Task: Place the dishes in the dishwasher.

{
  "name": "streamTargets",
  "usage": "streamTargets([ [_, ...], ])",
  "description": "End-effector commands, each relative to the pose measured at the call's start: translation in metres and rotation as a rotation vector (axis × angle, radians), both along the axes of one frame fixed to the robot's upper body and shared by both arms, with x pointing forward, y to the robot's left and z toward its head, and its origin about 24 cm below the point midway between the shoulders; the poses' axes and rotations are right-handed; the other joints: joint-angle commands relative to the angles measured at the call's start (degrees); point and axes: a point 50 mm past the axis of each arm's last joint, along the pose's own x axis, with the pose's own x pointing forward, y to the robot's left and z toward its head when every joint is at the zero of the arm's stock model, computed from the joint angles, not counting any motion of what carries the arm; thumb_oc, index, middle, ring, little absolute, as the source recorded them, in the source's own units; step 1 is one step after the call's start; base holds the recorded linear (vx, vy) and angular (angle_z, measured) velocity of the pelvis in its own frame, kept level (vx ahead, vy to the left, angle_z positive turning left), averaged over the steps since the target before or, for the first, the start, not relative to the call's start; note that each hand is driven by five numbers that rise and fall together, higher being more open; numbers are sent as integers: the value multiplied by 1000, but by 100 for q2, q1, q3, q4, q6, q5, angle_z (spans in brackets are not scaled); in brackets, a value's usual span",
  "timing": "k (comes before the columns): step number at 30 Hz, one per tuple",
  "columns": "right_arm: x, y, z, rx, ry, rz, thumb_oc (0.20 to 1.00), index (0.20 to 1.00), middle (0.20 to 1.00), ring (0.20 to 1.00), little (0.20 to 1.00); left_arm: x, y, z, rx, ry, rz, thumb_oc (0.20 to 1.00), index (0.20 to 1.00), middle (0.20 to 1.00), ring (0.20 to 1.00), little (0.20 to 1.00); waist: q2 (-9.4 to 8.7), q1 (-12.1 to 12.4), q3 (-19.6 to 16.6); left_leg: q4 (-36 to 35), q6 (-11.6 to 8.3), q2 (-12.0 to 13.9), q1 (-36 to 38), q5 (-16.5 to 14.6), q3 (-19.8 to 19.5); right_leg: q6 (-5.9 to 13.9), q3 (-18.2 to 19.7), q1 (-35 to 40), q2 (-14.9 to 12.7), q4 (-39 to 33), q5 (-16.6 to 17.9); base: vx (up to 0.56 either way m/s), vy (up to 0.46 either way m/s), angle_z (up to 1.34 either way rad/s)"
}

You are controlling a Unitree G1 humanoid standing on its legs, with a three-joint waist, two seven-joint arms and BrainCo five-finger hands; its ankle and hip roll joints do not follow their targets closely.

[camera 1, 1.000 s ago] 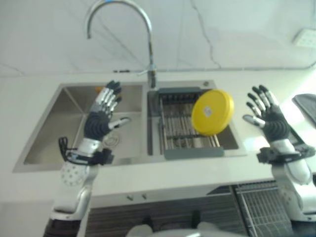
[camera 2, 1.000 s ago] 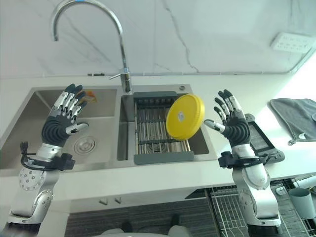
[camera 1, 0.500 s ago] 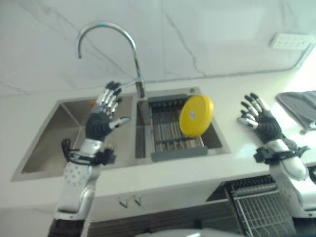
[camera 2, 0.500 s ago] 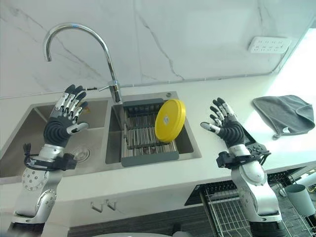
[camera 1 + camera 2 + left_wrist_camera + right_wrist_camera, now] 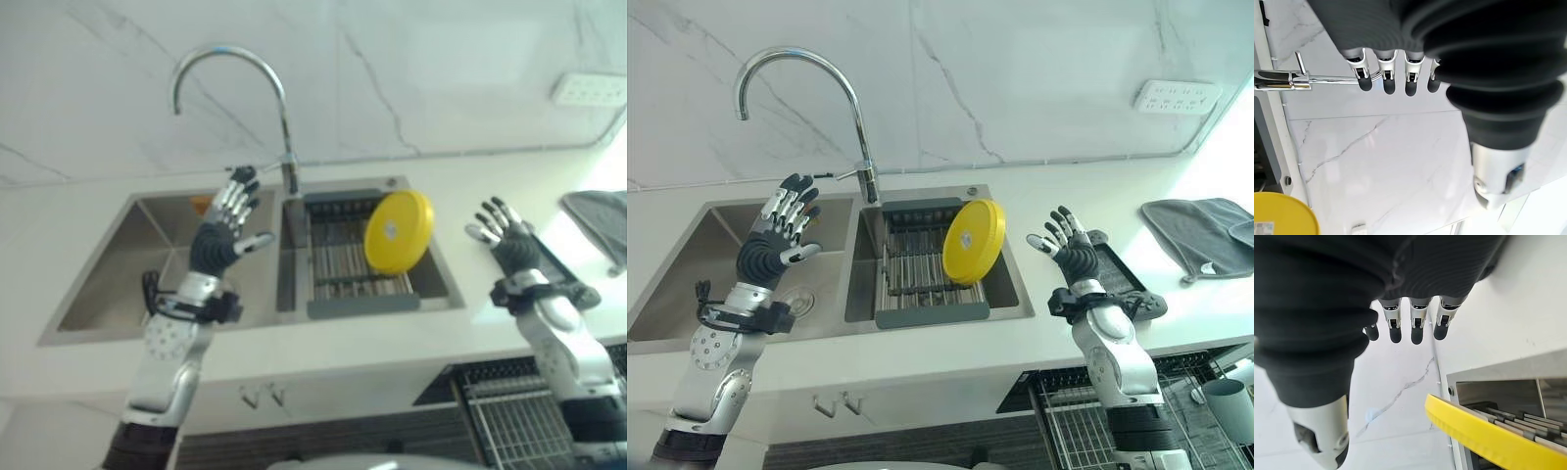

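A yellow plate point(image 5: 974, 241) stands on edge, tilted, in the grey drying rack point(image 5: 921, 264) in the right basin of the sink; its rim also shows in the right wrist view point(image 5: 1474, 428). My left hand point(image 5: 779, 240) is raised over the left basin, fingers straight and spread, holding nothing. To the right of the plate, above the counter, my right hand point(image 5: 1070, 245) is also open and empty, a short gap from the plate's edge.
A tall curved tap point(image 5: 857, 147) rises behind the sink divider. The steel sink's left basin point(image 5: 686, 284) has a drain. A grey cloth point(image 5: 1200, 225) lies on the counter at right. Below the counter at right, a wire dishwasher rack point(image 5: 1068, 411) is pulled out.
The camera has shifted, so the whole scene sits differently. My right hand has lowered a little toward the counter; the left hand stays raised and open. The plate has not moved.
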Motion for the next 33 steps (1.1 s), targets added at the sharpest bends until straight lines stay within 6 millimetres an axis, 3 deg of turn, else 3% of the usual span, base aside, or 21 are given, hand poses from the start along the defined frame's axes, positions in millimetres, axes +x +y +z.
streamTargets([
  [1, 18, 6, 33, 61, -141, 15, 1000, 1000, 1000, 1000, 1000, 10, 2, 21, 49, -99, 6, 1000, 1000, 1000, 1000, 1000, -106, 117, -60, 5, -47, 33, 156, -457, -183, 164, -235, 337, -171, 40, -406, 7, 12, 4],
  [33, 36, 13, 11, 208, 55, 98, 1000, 1000, 1000, 1000, 1000, 17, -3, 18, 38, -62, -23, 1000, 1000, 1000, 1000, 1000, -167, 302, -46, 5, -32, -10, 172, -446, -324, 142, -277, 458, -164, 40, -453, 4, 3, 2],
])
